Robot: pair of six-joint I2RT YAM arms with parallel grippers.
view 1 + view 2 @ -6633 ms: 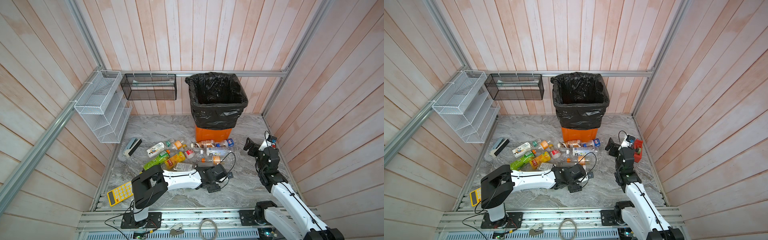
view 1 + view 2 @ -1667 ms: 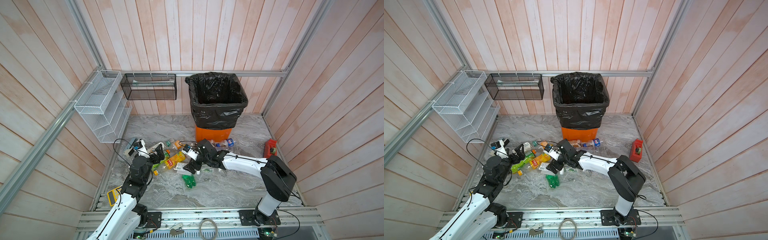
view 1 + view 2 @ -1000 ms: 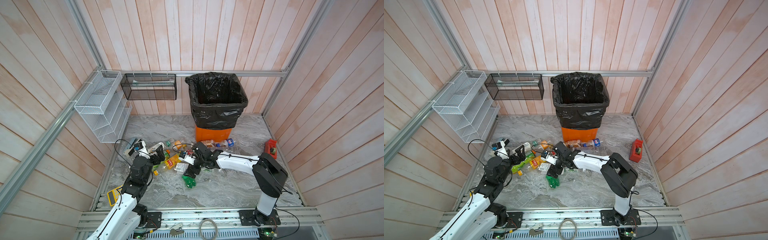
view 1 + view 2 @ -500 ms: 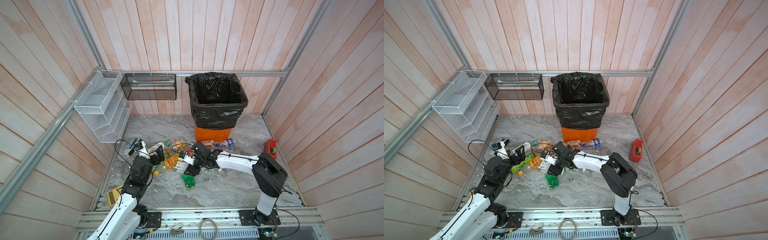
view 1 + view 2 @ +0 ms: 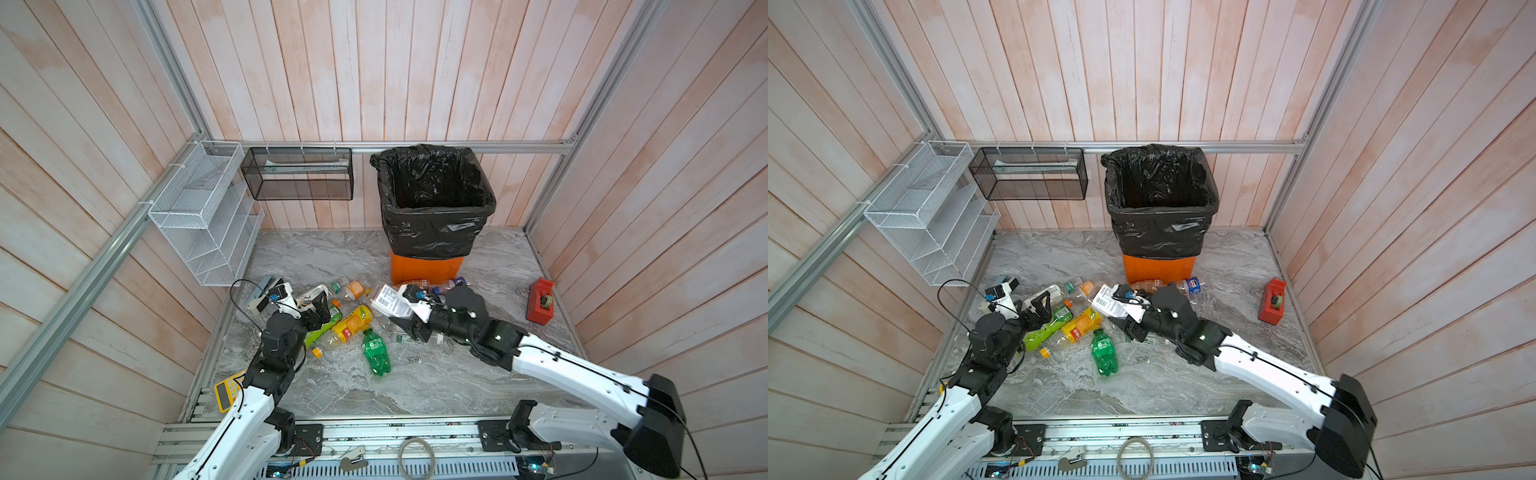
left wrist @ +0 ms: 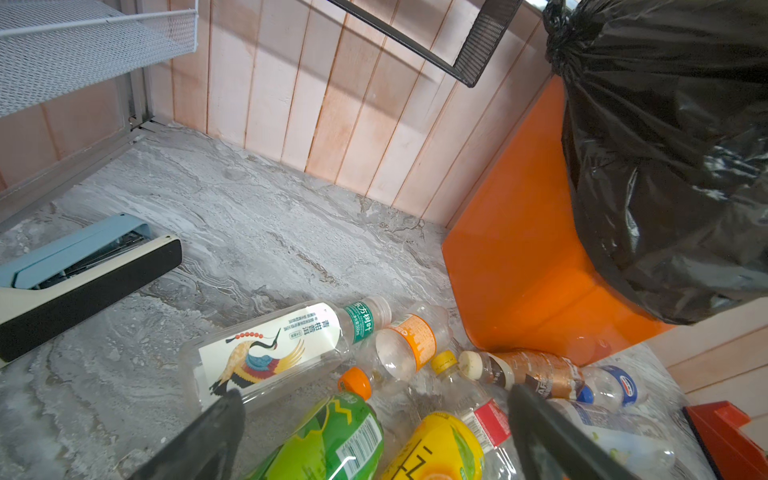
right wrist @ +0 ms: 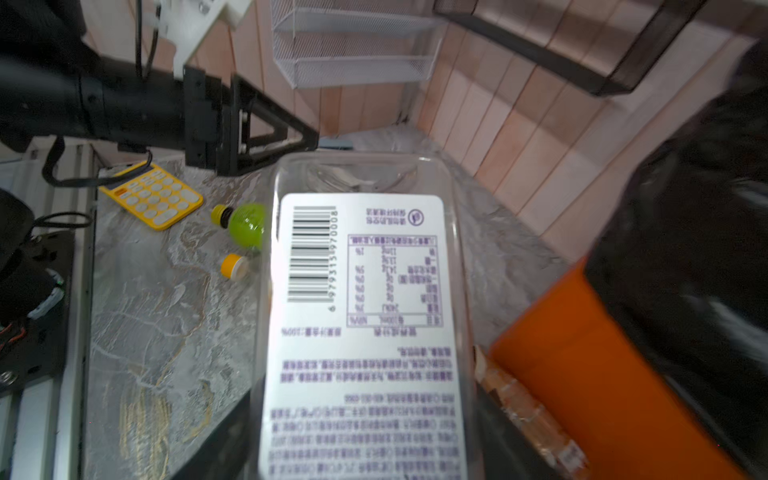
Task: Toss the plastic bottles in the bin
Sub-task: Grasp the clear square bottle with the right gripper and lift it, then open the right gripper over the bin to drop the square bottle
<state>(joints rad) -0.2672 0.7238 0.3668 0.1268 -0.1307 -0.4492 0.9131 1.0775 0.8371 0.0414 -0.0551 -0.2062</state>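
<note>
My right gripper (image 5: 407,318) has come up off the pile, clamped on a clear white-labelled bottle (image 7: 361,316); pink plank walls (image 5: 374,75) on three sides; grey marble tabletop (image 5: 415,382); bin (image 5: 428,266) at the back wall; other bottles (image 5: 353,326) lie before it; my left gripper (image 5: 319,304) spread wide just over them, holding nothing.

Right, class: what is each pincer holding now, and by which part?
The right pincer grips the white-labelled clear bottle across its labelled body; left pincer is open, holding nothing.
</note>
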